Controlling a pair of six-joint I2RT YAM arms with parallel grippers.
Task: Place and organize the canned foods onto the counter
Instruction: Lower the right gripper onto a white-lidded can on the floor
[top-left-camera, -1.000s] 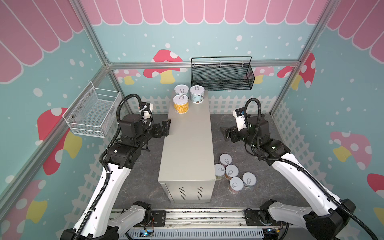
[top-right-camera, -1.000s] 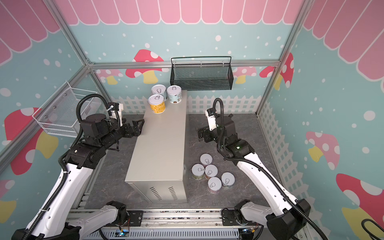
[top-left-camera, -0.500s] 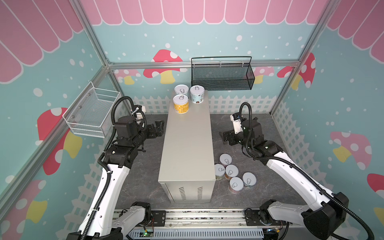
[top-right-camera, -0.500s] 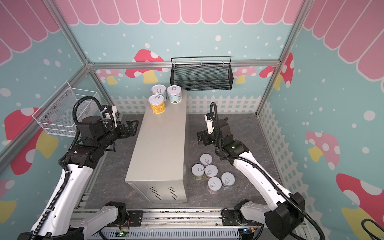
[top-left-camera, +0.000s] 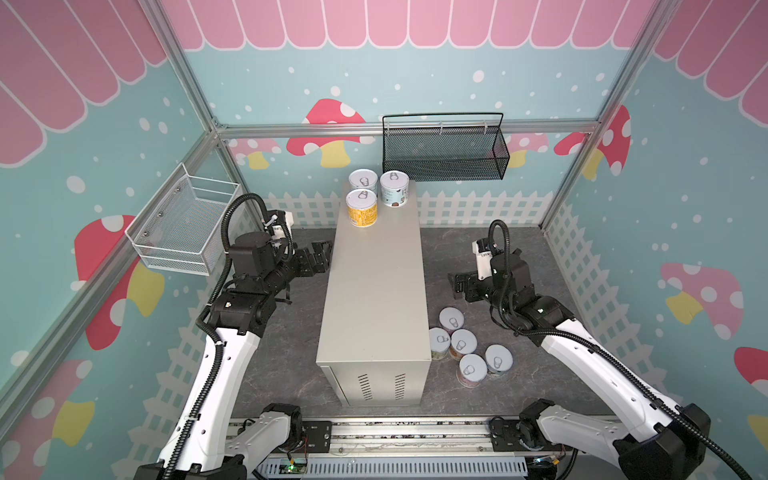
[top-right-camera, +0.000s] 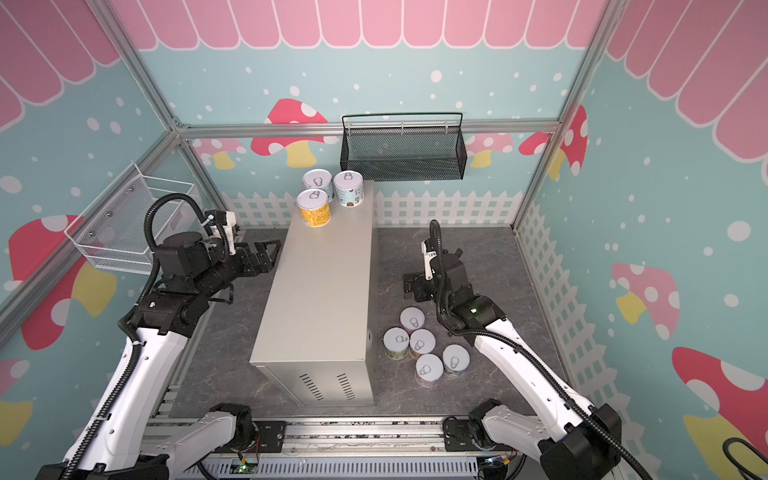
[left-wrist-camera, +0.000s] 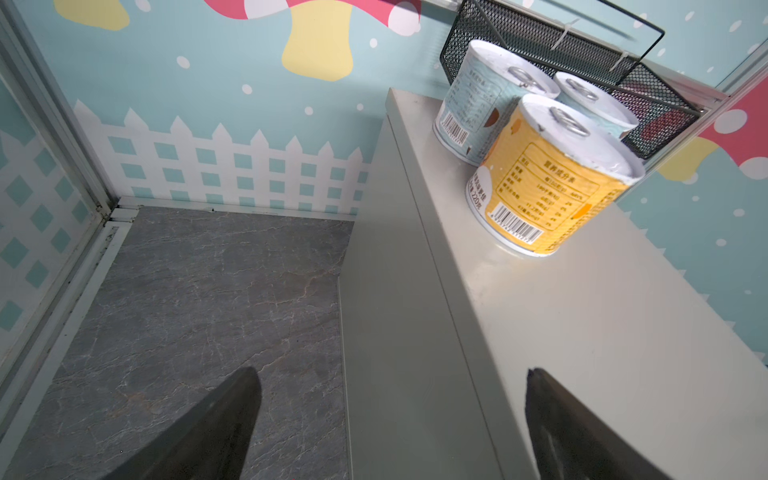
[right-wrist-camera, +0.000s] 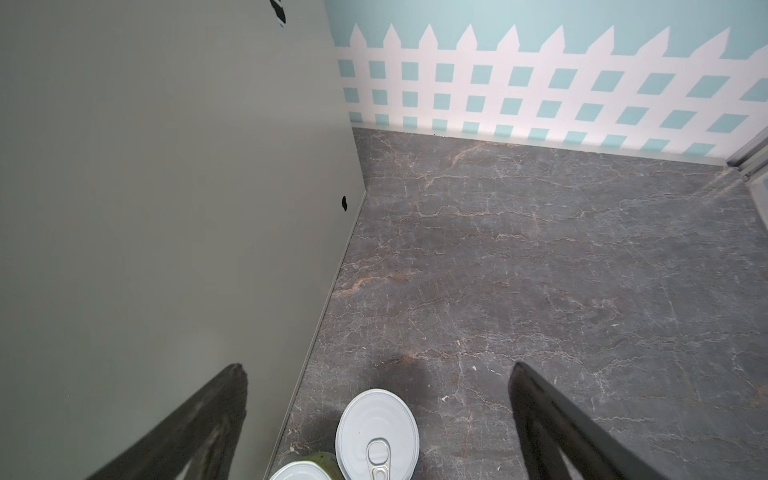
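Both arms bend inward; the left gripper (top-left-camera: 320, 254) and right gripper (top-left-camera: 459, 285) hold their fingers spread wide apart, empty.

1. Both top views are bright, evenly lit from overhead; shadows are soft and faint.
2. The bench (top-left-camera: 374, 291) top carries only a mild sheen.
3. Wrist views bow straight lines near their edges; the left pincer (left-wrist-camera: 392, 370) looks soft, close to the lens.
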